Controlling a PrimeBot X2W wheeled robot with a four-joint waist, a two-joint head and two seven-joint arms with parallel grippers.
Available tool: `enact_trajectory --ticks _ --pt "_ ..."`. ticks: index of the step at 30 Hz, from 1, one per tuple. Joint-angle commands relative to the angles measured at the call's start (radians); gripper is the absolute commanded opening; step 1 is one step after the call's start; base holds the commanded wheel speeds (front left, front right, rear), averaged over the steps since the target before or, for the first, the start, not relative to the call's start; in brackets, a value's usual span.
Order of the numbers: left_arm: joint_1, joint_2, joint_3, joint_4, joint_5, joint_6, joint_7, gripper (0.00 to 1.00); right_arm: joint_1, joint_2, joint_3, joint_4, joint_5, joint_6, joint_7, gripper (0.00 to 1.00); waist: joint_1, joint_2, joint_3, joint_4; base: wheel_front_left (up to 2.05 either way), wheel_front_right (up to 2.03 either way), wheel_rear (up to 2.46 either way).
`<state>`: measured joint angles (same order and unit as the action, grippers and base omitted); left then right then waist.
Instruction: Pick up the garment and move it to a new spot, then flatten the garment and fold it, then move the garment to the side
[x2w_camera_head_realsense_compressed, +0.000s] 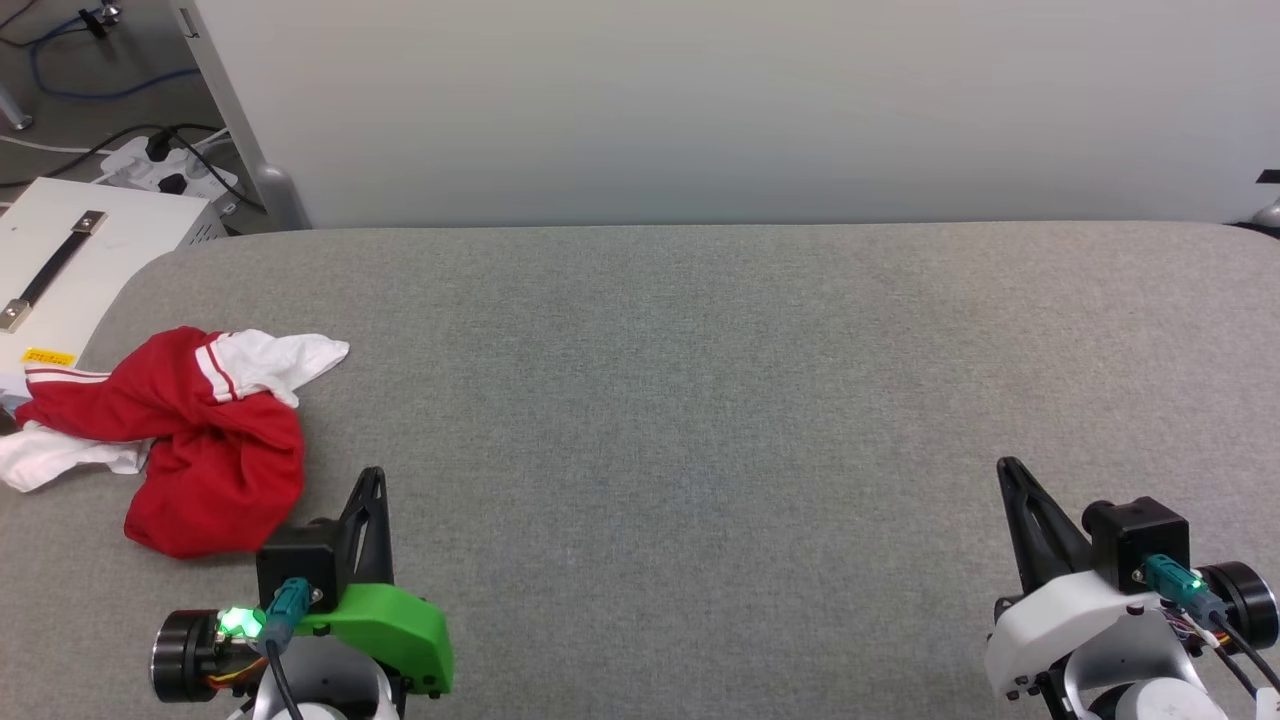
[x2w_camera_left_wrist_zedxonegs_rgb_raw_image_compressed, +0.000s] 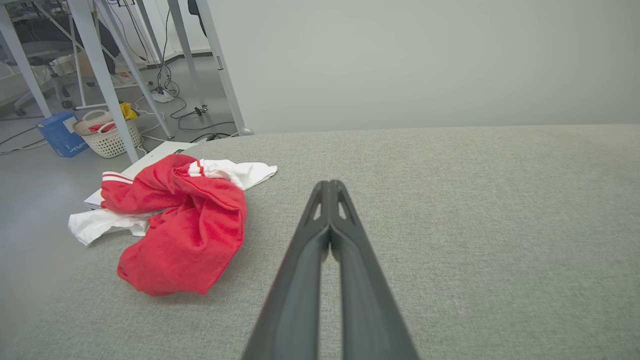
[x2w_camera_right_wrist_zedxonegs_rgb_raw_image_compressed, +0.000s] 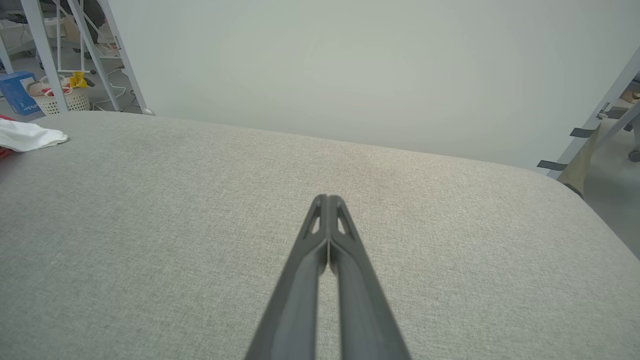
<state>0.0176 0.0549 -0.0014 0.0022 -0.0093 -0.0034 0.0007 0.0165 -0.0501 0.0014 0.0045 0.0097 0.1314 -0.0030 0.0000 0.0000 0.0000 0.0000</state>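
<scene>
While both grippers hover low over the near edge of the grey table (x2w_camera_head_realsense_compressed: 700, 400), the garment (x2w_camera_head_realsense_compressed: 200, 450) lies crumpled in a heap at the table's left end, close to its rounded corner. Its red body is bunched up. One white sleeve spreads toward the far side, another white part trails to the left edge, and striped trim shows at the seams. The left gripper (x2w_camera_head_realsense_compressed: 372, 480) is just beside the heap, on its right and nearer side, apart from the cloth. Its fingers are pressed together tip to tip and hold nothing. The right gripper (x2w_camera_head_realsense_compressed: 1008, 470) is at the table's right end, well apart from the garment, likewise clenched and empty. Just past the left corner stands a white box (x2w_camera_head_realsense_compressed: 70, 260) with a black handle. On the floor farther off, a pale basket (x2w_camera_left_wrist_zedxonegs_rgb_raw_image_compressed: 107, 135) sits beside a blue carton (x2w_camera_left_wrist_zedxonegs_rgb_raw_image_compressed: 60, 135) among metal legs.
</scene>
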Motion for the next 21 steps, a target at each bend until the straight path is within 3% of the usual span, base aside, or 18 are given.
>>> enact_trajectory --ticks 1,15,16,21 --pt "-0.018 -0.005 0.001 -0.002 0.009 0.003 -0.001 0.00 -0.017 0.000 -0.001 -0.005 -0.010 -0.001 0.003 0.00 0.0000 0.0000 0.000 0.000 0.00 0.00 0.00" --pt "-0.018 -0.005 0.001 -0.002 0.009 0.003 -0.001 0.00 -0.017 0.000 -0.001 -0.005 -0.010 -0.001 0.003 0.00 0.0000 0.0000 0.000 0.000 0.00 0.00 0.00" --pt "0.001 0.000 0.000 0.000 0.000 0.000 0.000 1.00 0.000 0.000 0.000 0.000 0.001 0.000 0.000 1.00 0.0000 0.0000 0.000 0.000 0.00 0.00 0.00" --pt "0.001 0.000 -0.001 0.000 -0.002 0.003 -0.004 1.00 0.000 0.000 -0.001 0.001 0.003 0.000 -0.004 1.00 0.0000 0.0000 0.000 0.000 0.00 0.00 0.00"
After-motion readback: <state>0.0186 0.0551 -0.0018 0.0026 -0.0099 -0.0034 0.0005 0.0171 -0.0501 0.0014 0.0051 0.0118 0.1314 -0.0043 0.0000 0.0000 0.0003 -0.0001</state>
